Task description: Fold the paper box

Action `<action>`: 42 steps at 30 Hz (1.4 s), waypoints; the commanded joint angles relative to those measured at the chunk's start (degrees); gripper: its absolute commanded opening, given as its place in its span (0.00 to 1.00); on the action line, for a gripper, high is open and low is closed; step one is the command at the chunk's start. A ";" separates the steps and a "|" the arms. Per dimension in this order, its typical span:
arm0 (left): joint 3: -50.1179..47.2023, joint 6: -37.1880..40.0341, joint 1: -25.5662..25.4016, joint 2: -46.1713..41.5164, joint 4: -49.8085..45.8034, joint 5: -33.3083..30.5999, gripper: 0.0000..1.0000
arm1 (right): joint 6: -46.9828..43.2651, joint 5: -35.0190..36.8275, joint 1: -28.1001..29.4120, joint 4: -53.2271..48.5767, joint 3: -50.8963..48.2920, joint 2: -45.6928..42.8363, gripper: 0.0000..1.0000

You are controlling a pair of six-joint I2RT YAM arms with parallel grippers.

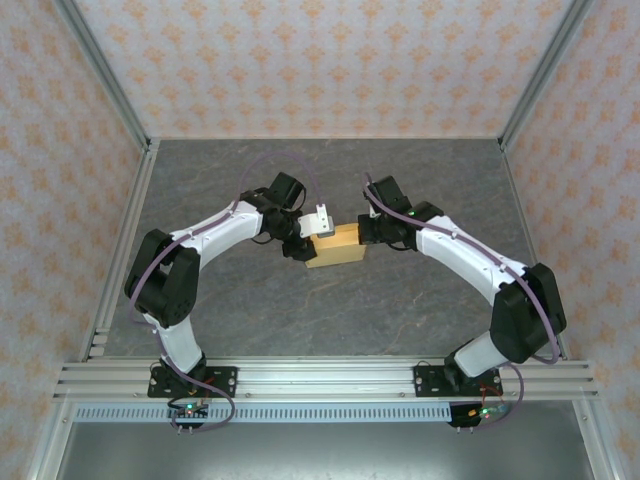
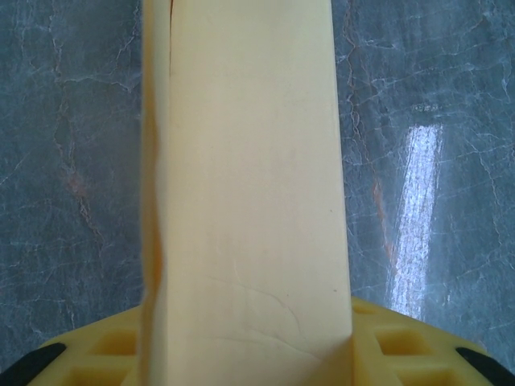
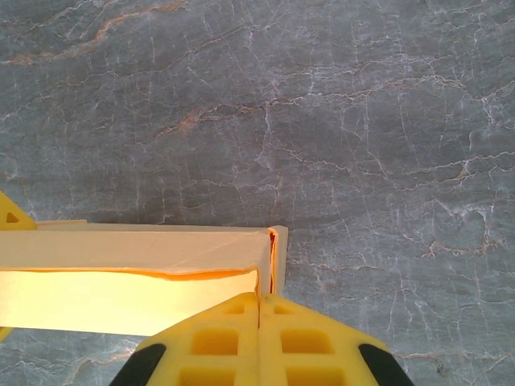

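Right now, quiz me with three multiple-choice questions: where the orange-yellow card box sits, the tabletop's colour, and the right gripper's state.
1. The orange-yellow card box lies:
A) between the left gripper and the right gripper
B) stacked on a blue tray
C) inside a basket

2. The stone-patterned tabletop is:
A) white
B) grey
C) green

3. The right gripper's jaws are:
A) wide open
B) shut together
C) clamped on a cup

Answers:
1 A, an arm reaches the box from each side.
2 B, the veined surface is grey in every view.
3 B, its yellow fingers meet with no gap.
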 commanded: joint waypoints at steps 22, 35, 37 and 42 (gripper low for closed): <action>1.66 -1.14 -0.14 1.37 -2.42 -3.04 0.39 | -1.19 2.55 0.47 1.78 -3.66 -2.28 0.00; 1.92 -2.05 -0.07 1.08 -2.42 -2.70 0.49 | -1.37 3.40 0.47 1.05 -3.07 -2.55 0.00; 1.92 -2.44 0.07 0.86 -2.40 -2.47 0.52 | -1.30 3.49 0.47 1.03 -3.31 -2.66 0.00; 1.48 -2.99 0.29 0.22 -1.93 -2.27 0.60 | -1.15 3.32 0.54 0.94 -3.46 -2.97 0.00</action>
